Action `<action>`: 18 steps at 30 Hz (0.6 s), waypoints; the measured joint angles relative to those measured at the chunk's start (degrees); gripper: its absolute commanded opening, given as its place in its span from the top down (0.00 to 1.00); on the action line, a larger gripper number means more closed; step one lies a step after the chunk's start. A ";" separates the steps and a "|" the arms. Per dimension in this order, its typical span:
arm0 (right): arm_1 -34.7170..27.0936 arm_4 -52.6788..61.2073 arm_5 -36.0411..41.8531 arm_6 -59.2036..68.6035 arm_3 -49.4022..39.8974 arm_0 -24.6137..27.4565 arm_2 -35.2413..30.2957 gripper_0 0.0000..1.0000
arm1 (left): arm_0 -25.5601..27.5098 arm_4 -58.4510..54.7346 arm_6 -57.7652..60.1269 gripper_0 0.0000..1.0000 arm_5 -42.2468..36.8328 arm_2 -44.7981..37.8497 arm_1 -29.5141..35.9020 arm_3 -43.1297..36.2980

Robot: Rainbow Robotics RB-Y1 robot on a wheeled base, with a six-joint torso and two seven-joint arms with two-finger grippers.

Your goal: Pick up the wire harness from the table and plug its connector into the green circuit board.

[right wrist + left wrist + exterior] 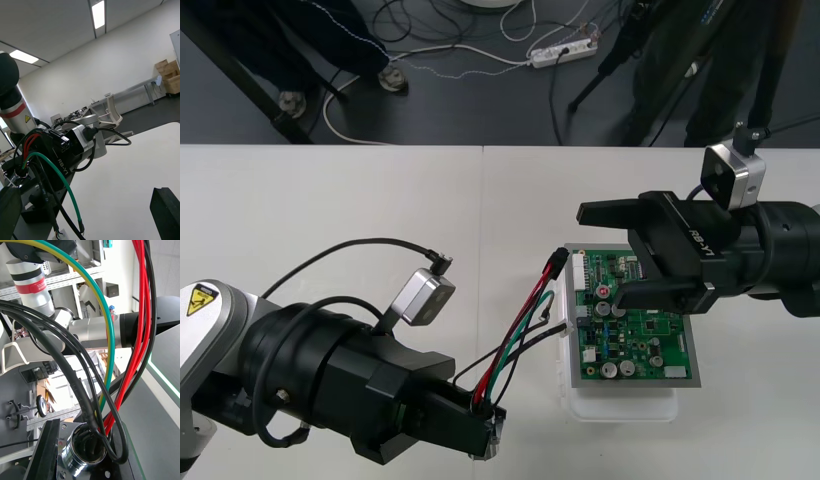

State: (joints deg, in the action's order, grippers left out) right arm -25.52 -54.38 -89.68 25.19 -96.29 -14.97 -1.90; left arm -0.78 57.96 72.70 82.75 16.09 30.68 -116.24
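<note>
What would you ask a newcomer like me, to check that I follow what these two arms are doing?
1. Which part of the wire harness is clamped in the fingers of the left gripper? A: the black plug. B: the round metal socket. C: the middle of the wires.
2. True or false: the right gripper is shut on the green circuit board.
3. Fill in: the black plug hangs by the board's far ___ corner (robot's left or right).

Key: 1 B. 2 False: its fingers stand open above the board. 3 left.
</note>
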 measured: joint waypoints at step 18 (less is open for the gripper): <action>0.00 7.87 0.00 -0.01 8.59 -6.85 6.86 0.00 | -0.28 -0.01 -0.01 1.00 -1.17 0.01 0.00 -0.01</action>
State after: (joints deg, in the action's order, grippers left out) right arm -25.52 -46.51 -89.68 25.19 -87.70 -21.82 4.96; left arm -1.06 57.95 72.70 81.57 16.10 30.68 -116.25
